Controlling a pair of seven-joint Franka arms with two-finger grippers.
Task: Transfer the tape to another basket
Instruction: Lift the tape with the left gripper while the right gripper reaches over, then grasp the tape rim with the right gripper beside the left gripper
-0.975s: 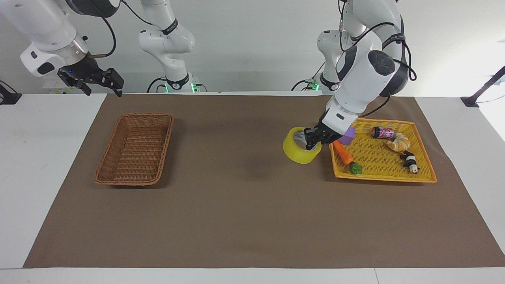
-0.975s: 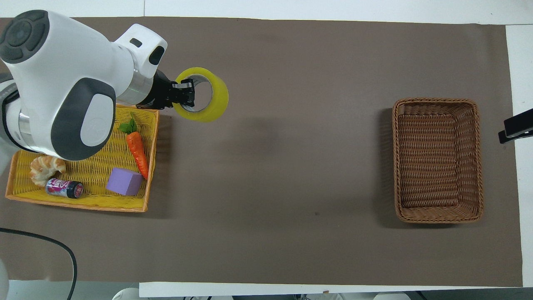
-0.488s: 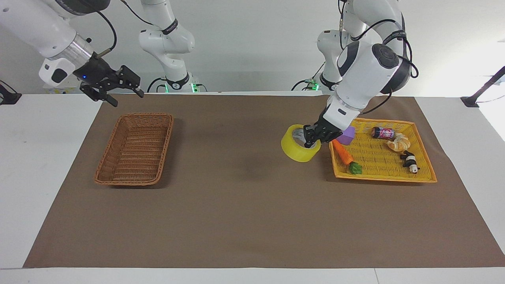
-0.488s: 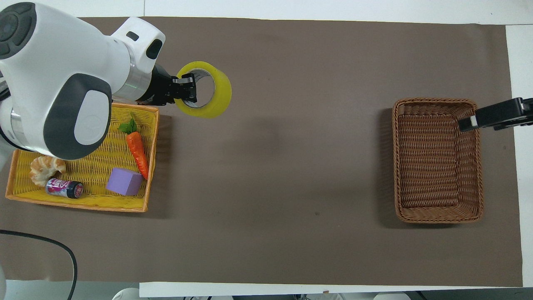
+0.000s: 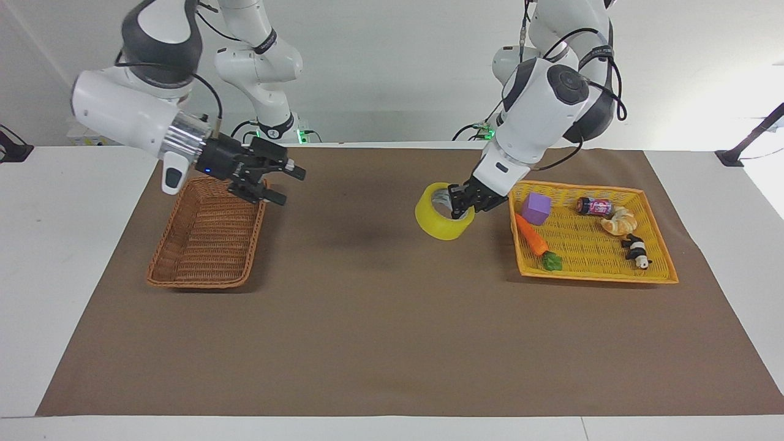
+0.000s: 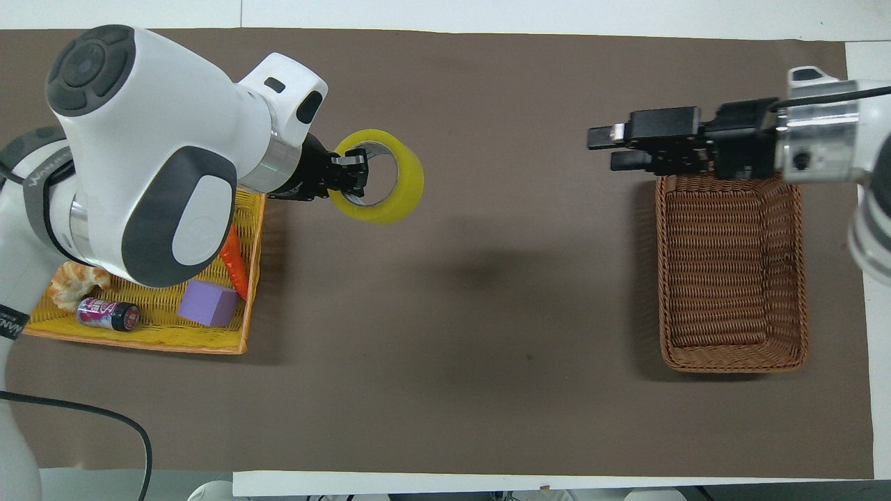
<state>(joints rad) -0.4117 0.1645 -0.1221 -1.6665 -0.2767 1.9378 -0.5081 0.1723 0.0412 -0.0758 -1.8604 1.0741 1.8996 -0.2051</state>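
The yellow tape (image 5: 436, 223) hangs in my left gripper (image 5: 460, 205), which is shut on the roll's wall, one finger inside the core. It is up in the air over the brown mat, just off the yellow tray's edge toward the table's middle; it also shows in the overhead view (image 6: 407, 188), with the left gripper (image 6: 351, 174). The brown wicker basket (image 5: 208, 239) stands empty at the right arm's end of the table (image 6: 724, 278). My right gripper (image 5: 288, 187) is open and empty, raised over the mat by the basket's corner toward the middle (image 6: 605, 148).
The shallow yellow tray (image 5: 588, 245) at the left arm's end holds a purple cube (image 5: 536, 208), a carrot (image 5: 531, 237), a small can (image 5: 593, 206), a croissant (image 5: 620, 222) and a panda toy (image 5: 637, 251). Brown mat (image 5: 380, 318) lies between tray and basket.
My left gripper has carried the tape away from the tray toward the table's middle. My right arm has swung in from the table's edge, past the basket toward the middle.
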